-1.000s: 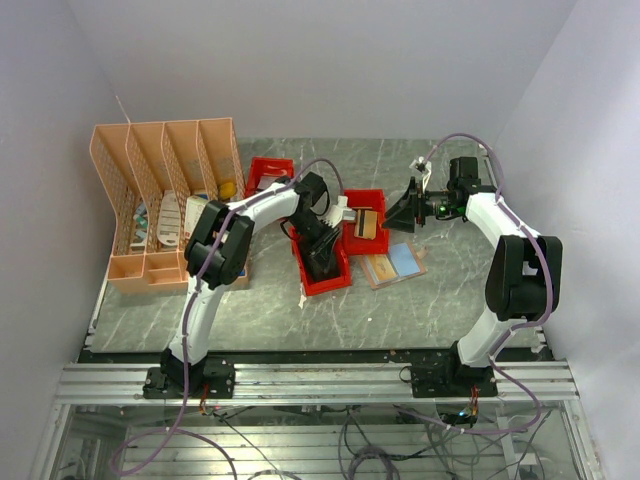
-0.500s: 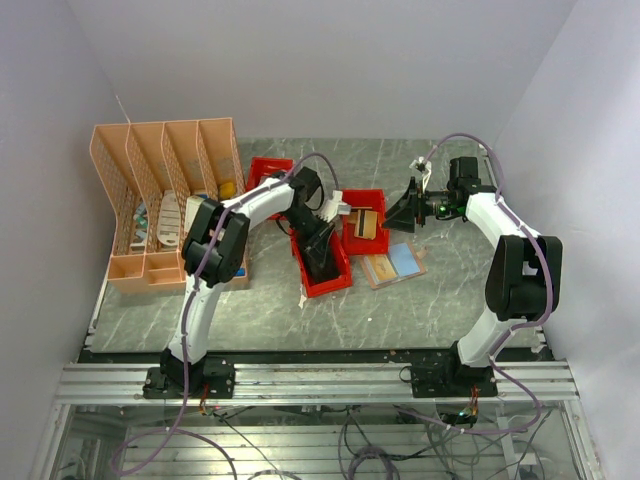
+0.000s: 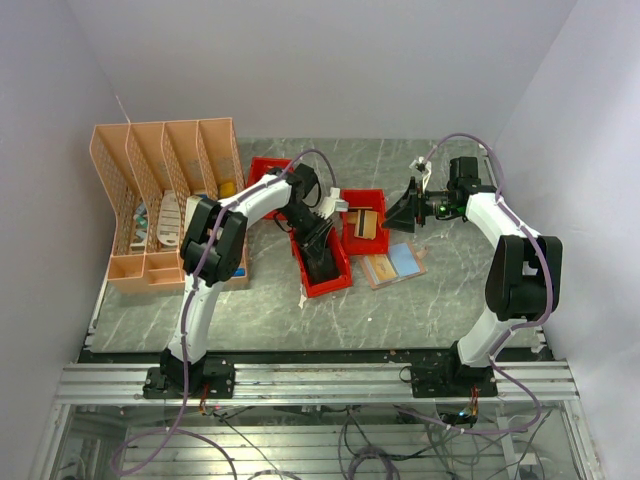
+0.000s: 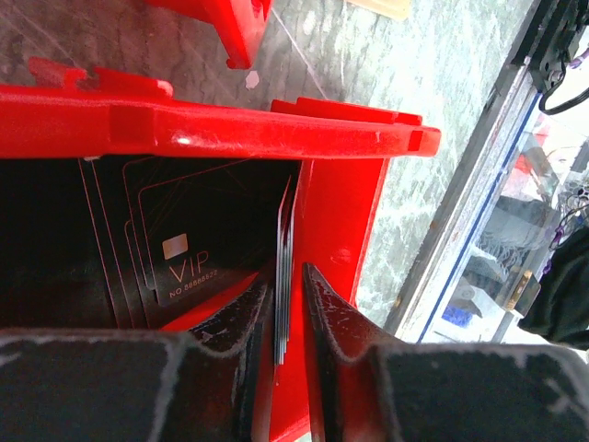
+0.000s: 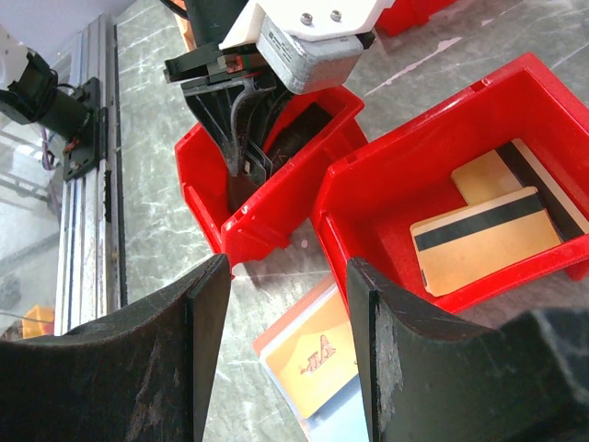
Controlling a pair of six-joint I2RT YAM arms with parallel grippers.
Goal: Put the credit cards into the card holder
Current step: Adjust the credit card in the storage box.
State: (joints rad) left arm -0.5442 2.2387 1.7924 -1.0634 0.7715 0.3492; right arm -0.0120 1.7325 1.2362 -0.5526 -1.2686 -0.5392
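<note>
My left gripper (image 3: 322, 256) reaches down into a red bin (image 3: 340, 278). In the left wrist view its jaws (image 4: 287, 273) stand narrowly apart around a thin stack of cards (image 4: 284, 235) on edge against the bin wall (image 4: 336, 221). Dark "VIP" cards (image 4: 184, 262) lie beside them. Two tan cards with dark stripes (image 5: 488, 230) lie in a second red bin (image 3: 352, 238). The card holder (image 3: 380, 268) lies open on the table, showing a yellow card (image 5: 317, 354) and a light blue one (image 3: 403, 258). My right gripper (image 5: 285, 276) is open and empty above it.
A peach desk organizer (image 3: 165, 200) stands at the back left. A third red bin (image 3: 268, 172) sits behind the left arm. The metal rail (image 3: 320, 380) runs along the table's near edge.
The left arm's wrist has shifted slightly back and left while its fingers stay in the red bin. The right arm has not moved.
</note>
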